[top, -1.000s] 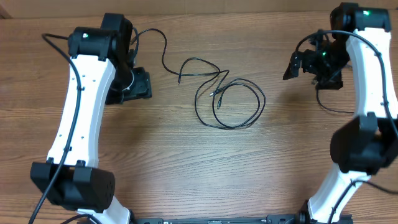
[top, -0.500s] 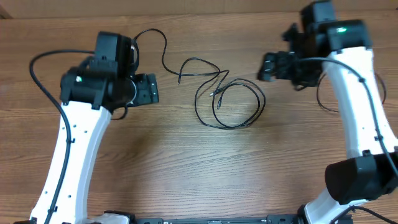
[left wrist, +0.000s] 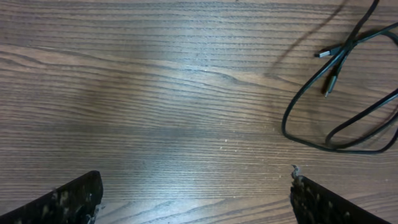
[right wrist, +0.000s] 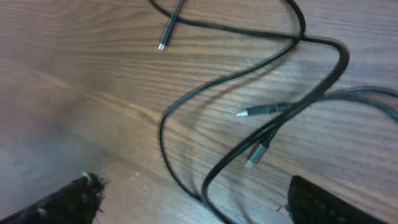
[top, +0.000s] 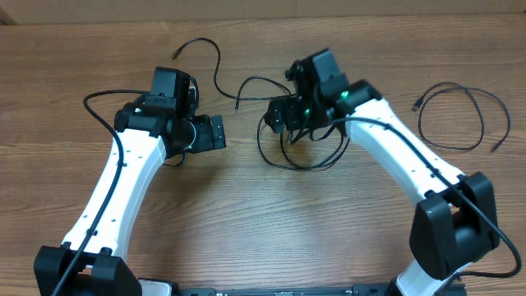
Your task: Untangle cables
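Brown wood-grain surface (top: 246, 234) carries thin black tangled cables (top: 306, 167) at centre, their tail running toward the far left. Right gripper (top: 282, 115) hovers over them, left gripper (top: 216, 131) just beside, both spread apart.

Cables (right wrist: 267, 110): black; plug tips (right wrist: 160, 46) silver.
Table (top: 271, 230): mid-brown wood grain, streaks running left edge to right edge.
Arms (top: 115, 197): white shells, black joints.
Right arm (top: 394, 156): small green light (top: 343, 94).
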Controlling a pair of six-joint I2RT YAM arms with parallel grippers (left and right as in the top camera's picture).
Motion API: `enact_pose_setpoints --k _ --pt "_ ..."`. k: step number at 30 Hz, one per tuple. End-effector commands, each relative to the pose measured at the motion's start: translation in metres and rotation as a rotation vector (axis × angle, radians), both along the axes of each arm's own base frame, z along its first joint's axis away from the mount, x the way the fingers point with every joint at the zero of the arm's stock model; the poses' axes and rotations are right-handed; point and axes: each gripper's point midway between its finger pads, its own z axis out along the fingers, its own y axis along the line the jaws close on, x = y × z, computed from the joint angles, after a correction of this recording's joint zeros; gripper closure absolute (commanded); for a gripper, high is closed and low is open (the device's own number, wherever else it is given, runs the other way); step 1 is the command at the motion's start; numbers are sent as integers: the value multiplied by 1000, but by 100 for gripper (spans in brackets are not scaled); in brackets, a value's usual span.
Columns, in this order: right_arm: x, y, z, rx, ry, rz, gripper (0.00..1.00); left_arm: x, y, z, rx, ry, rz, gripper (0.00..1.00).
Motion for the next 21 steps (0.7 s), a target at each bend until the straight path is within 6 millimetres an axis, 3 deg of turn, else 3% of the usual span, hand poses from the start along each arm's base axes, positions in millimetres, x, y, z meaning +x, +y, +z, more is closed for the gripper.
enact_pose_setpoints --k 1,6,10,11,12,13,16,21 --pt "7 -19 -31 -21 51 -221 17 0 -3 -1 -17 3 -11 5" --pt "12 -14 -53 38 42 -271 33 0 -6 0 -30 5 -15 5" --pt "9 -8 -59 77 43 -249 37 -1 -8 0 -40 7 -18 6" --pt "7 -7 -60 85 49 -242 45 0 -8 0 -40 6 -18 6" --pt "3 -6 -64 90 62 -239 69 1 -8 0 -42 0 -18 6" --pt "2 -6 -64 90 66 -237 78 2 -9 1 -46 -4 -20 6" --pt "1 0 -62 118 74 -218 96 3 -11 2 -54 -11 -23 6" --pt "-5 7 -55 105 57 -78 96 11 -26 7 -126 -46 -55 4"
